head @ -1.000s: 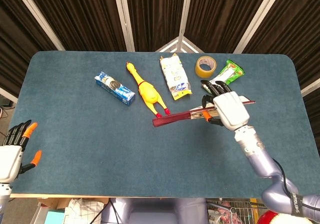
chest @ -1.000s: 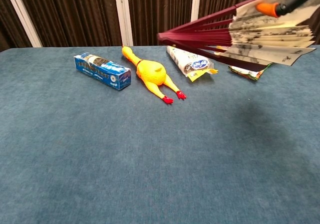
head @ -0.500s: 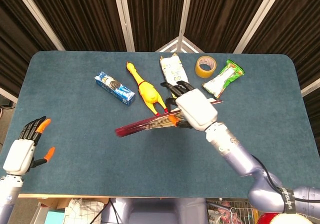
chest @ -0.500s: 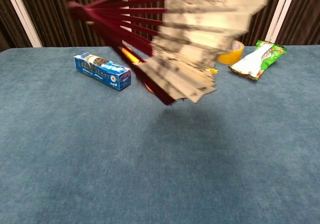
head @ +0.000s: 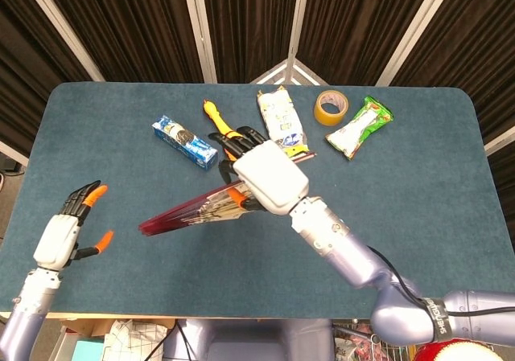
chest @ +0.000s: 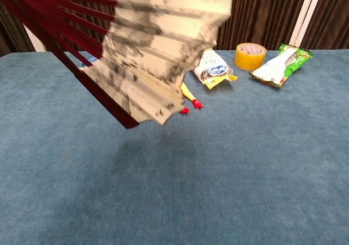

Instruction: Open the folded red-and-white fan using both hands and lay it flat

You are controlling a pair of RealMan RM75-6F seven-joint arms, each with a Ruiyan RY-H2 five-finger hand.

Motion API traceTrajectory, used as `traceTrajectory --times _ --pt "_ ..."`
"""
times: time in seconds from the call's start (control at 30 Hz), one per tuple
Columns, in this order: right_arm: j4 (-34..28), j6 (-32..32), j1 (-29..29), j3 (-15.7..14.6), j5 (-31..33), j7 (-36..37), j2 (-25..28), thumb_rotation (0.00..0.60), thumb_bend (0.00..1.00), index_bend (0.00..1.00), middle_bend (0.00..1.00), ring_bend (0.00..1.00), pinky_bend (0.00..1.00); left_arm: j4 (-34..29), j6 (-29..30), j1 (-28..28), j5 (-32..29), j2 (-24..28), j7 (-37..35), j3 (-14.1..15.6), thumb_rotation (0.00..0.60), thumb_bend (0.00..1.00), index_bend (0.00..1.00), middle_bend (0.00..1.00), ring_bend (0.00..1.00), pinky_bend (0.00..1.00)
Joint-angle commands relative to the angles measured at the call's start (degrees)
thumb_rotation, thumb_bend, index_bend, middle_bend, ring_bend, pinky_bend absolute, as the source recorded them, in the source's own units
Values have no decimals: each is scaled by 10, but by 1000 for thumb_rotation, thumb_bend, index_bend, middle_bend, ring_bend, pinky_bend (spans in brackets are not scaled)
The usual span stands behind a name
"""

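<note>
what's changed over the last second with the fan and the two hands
The right hand, gripping the fan, carried it leftward from the table's right side to its middle. The left hand, empty with fingers spread, moved in toward it from the left edge. The rubber chicken, tape roll and packets kept their places.

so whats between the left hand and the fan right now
Nothing but bare blue table: in the head view the left hand, holding nothing, sits apart from the fan, which the right hand holds.

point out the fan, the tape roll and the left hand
fan [chest: 147, 48], chest view, on its paper leaf
tape roll [head: 330, 107], head view, on its yellow rim
left hand [head: 63, 236], head view, on its white back
</note>
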Motion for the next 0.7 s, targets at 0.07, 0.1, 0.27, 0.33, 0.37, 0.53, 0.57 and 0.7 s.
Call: traceTrajectory --times 0.07,0.1,0.27,0.33,0.37,0.53,0.57,0.7 --pt "-16 44 40 8 62 -47 -20 600 440 1000 161 254 163 -2 -15 -11 2 -15 -4 5 600 429 105 0 0 16" --pt "-18 52 46 8 71 -52 -24 600 440 1000 161 254 163 -2 -18 -12 2 -18 -5 7 600 417 105 0 0 16" --pt "-19 82 67 1 106 -78 -35 600 440 1000 161 254 163 -2 -27 -16 11 -30 -11 22 600 393 107 0 0 16" --pt "-23 90 72 2 110 -77 -39 600 441 1000 161 254 163 0 -26 -18 12 -37 -14 22 600 392 114 0 0 16" --pt "-25 93 75 3 111 -76 -42 600 442 1000 161 254 163 1 -25 -19 11 -42 -16 20 600 392 117 0 0 17" --pt "-37 108 89 4 106 -80 -50 600 446 1000 161 254 163 12 -7 -24 16 -75 -42 11 600 392 125 0 0 16" --pt "-39 111 91 4 106 -81 -51 600 446 1000 161 254 163 14 -5 -25 16 -80 -46 11 600 392 127 0 0 16" --pt "-48 126 96 3 106 -78 -58 600 446 1000 161 254 163 21 2 -29 15 -99 -63 5 600 391 160 0 0 16"
